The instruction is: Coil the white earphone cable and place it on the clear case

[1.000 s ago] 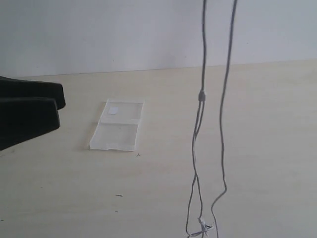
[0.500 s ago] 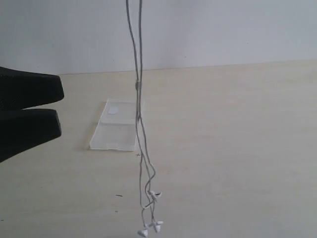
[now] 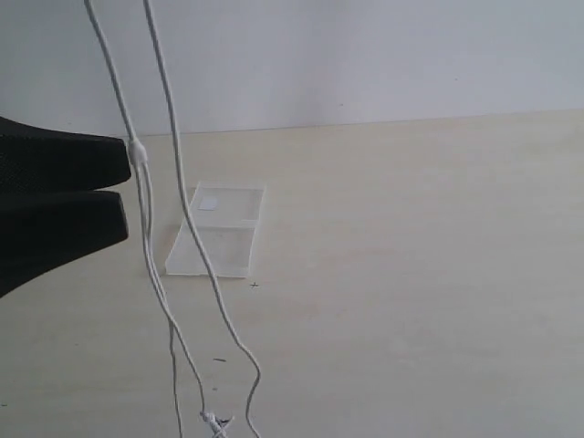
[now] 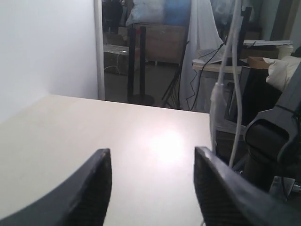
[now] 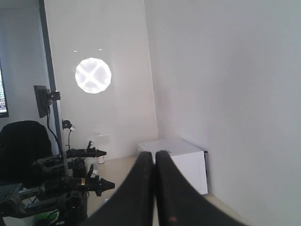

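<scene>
The white earphone cable hangs in two strands from above the exterior view. Its splitter is level with my left gripper's upper fingertip, and the earbuds dangle near the table. The clear case lies open and flat on the table behind the strands, its white patch on the far panel. My left gripper is open. In the left wrist view the cable hangs just outside one finger, not between them. My right gripper is raised out of the exterior view, its fingers pressed together, the cable hidden between them.
The pale wooden table spreads right of the case. A white box stands against the wall in the right wrist view. The other arm's dark body shows beyond the hanging cable in the left wrist view.
The hanging cable has swung left across the exterior view, from right of the case to the left gripper's fingertips. The left gripper has edged slightly right.
</scene>
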`<state>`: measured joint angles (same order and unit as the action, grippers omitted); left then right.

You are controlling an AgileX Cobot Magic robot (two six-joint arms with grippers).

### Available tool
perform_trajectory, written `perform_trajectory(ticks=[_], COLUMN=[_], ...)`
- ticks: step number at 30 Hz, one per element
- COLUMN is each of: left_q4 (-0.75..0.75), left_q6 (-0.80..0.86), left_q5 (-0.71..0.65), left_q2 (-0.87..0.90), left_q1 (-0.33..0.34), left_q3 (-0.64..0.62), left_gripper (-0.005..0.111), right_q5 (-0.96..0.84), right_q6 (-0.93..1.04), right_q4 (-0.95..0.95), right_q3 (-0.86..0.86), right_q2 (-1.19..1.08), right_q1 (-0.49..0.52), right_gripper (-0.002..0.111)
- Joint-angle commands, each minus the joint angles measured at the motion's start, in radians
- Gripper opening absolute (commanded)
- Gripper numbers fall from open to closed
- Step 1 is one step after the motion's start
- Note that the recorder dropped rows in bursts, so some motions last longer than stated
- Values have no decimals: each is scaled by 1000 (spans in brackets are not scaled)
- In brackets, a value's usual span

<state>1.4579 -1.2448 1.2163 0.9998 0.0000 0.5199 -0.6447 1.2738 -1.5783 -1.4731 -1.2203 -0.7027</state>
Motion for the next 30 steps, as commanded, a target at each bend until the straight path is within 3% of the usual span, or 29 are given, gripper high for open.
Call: perform_trajectory(ticks=[1, 8, 21, 30], left_q4=[-30, -34, -86, -90], left_q6=[7, 1, 48, 61], left_q5=[5, 5, -57, -122], left_q2=[1, 1, 1, 1], left_q1=[-1, -9, -153, -156], left_q3=[7, 7, 7, 7], left_gripper=[52, 52, 52, 52], right_q5=[-35, -59, -67, -86], right_q6=[24, 27, 43, 43], right_q4=[-46, -44, -68, -72], right_q3=[-37, -69, -69, -69], right_q2=[-36, -83, -107, -107], right_q1=[-1, -1, -1, -1], right_gripper=[0, 0, 0, 0])
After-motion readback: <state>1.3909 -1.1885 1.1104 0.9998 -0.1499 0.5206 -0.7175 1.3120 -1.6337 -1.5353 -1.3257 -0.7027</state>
